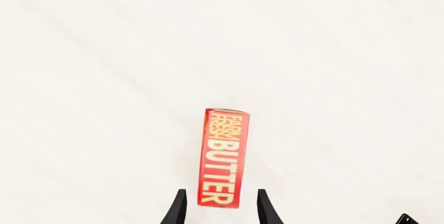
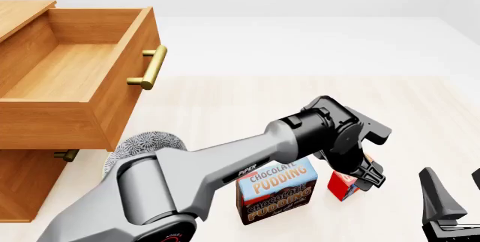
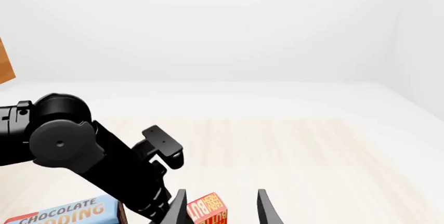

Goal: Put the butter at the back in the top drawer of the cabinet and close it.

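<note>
The butter (image 2: 345,185), a small red box with yellow and white lettering, stood on the pale wooden table (image 2: 248,101) just beside the chocolate pudding box (image 2: 276,192), on the side of that box away from the cabinet (image 2: 30,183). In the left wrist view the butter (image 1: 223,157) lay lengthwise between the two dark fingertips (image 1: 177,209) of the left gripper (image 1: 221,208), which were spread to either side of its near end with a narrow gap showing on each side, so the jaws stood apart and did not pinch it. In the front view the left gripper (image 2: 363,176) hung directly above the butter, its grey arm reaching over the pudding box from the cabinet side. The right gripper (image 3: 222,208) was also spread, holding nothing, and sat near the butter (image 3: 207,209) on the side away from the pudding box (image 3: 62,214); both dark fingers showed in the front view, one partly cut off at the frame's edge. The top drawer (image 2: 71,68) of the cabinet was pulled fully out, its brass bar handle (image 2: 152,68) facing toward the pudding box, and stood well apart from the butter. A second brass handle (image 2: 66,155) showed below the drawer.
</note>
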{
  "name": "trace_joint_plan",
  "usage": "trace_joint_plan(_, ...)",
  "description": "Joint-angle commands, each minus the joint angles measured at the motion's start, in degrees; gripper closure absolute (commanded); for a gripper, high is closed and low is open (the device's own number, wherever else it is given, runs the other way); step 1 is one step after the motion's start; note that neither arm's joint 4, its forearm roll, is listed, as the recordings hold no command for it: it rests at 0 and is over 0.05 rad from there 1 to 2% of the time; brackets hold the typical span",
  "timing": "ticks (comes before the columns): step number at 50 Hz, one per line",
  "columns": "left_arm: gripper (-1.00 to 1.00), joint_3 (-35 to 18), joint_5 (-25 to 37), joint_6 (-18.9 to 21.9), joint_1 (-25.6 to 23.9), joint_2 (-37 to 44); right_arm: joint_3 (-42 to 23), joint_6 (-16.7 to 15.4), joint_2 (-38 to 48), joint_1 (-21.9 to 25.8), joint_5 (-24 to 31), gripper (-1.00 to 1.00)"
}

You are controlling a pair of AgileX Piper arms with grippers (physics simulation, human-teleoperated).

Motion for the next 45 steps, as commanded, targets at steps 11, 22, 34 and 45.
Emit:
trace_joint_plan(11, -1.00, -1.1, 0.1, 0.0, 0.2, 1.4, 0.0, 0.0, 0.0, 0.0, 0.0, -1.00)
trace_joint_plan(22, -1.00, -1.9, 0.3, 0.0, 0.6, 2.4, 0.0, 0.0, 0.0, 0.0, 0.0, -1.00)
trace_joint_plan(34, -1.00, -2.5, 0.1, -0.1, 0.4, 3.4, 0.0, 0.0, 0.0, 0.0, 0.0, -1.00)
trace_joint_plan(45, -1.00, -2.8, -0.4, -0.5, -0.1, 3.9, 0.0, 0.0, 0.0, 0.0, 0.0, -1.00)
